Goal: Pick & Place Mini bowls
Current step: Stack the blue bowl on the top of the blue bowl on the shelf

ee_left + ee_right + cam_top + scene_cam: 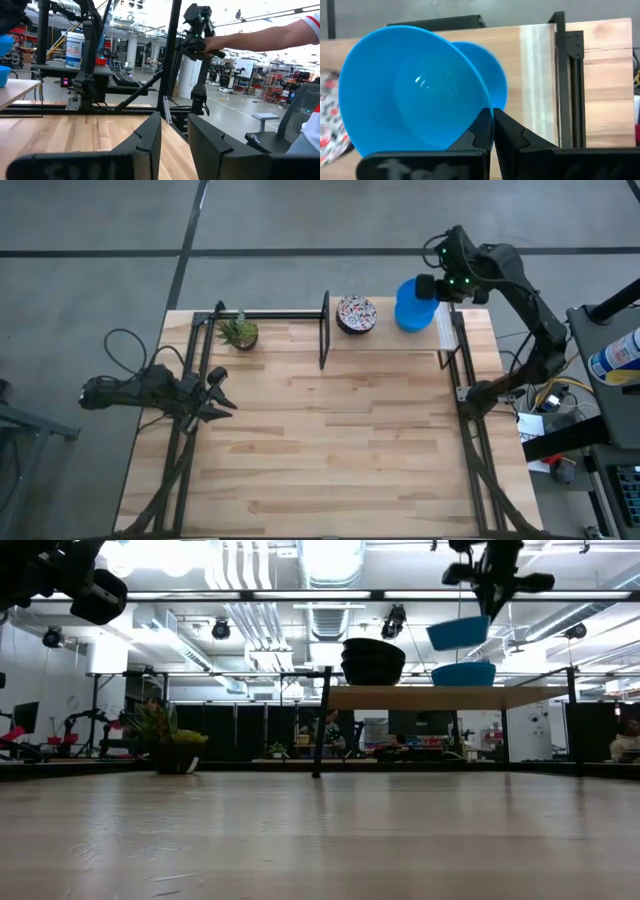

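Note:
My right gripper (432, 286) is shut on a bright blue mini bowl (410, 95) and holds it above the raised wooden shelf (430, 697) at the table's far right. In the low view this bowl (458, 632) hangs tilted over a second blue bowl (463, 674), which rests on the shelf. A stack of white bowls with a red-and-dark pattern (356, 314) stands on the shelf beside it. My left gripper (222, 394) is open and empty at the table's left edge. My right gripper pinches the blue bowl's rim (481, 102) with one finger inside the bowl and one outside. The fingers come from above. The bowl is lifted clear of the shelf and tilted, hanging below the fingers over the other blue bowl.
A small potted green plant (240, 332) stands at the far left. Black frame bars (324, 330) border the shelf and run along both table sides. Bare wooden tabletop (330, 440) fills the middle and near part. A person's arm (260, 37) shows beyond the table.

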Robot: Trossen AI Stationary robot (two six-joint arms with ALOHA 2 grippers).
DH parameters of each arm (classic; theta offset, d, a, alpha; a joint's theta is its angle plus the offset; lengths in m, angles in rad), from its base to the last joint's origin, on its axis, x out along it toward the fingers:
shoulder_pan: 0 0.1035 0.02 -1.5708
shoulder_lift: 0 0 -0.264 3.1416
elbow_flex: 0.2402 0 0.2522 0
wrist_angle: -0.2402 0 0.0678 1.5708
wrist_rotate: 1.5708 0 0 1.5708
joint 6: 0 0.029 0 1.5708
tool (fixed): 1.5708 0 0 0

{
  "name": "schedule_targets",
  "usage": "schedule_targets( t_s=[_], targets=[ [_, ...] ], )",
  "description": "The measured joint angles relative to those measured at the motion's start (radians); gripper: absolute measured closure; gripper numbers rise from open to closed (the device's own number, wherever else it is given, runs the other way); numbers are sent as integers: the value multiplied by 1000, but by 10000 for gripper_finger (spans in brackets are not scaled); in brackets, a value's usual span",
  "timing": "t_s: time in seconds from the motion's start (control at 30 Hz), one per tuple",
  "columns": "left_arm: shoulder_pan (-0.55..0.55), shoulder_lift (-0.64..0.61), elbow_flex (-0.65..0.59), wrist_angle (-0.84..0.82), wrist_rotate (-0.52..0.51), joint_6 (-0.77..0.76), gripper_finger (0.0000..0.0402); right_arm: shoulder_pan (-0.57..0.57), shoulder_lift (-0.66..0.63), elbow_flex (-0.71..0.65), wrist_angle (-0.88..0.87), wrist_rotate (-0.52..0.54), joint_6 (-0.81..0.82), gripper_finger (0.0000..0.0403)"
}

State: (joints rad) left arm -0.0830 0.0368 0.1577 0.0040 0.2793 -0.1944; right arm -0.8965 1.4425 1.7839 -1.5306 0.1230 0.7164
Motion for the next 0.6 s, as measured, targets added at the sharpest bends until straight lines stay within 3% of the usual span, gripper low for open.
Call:
schedule_targets(
  t_s=[0.33,0.6],
  targets=[
    [0,0,0,0,0,0,312,-66,1,-148,138,-57,-40,394],
    [0,0,0,0,0,0,312,-91,1,-226,153,-74,-69,394]
  ],
)
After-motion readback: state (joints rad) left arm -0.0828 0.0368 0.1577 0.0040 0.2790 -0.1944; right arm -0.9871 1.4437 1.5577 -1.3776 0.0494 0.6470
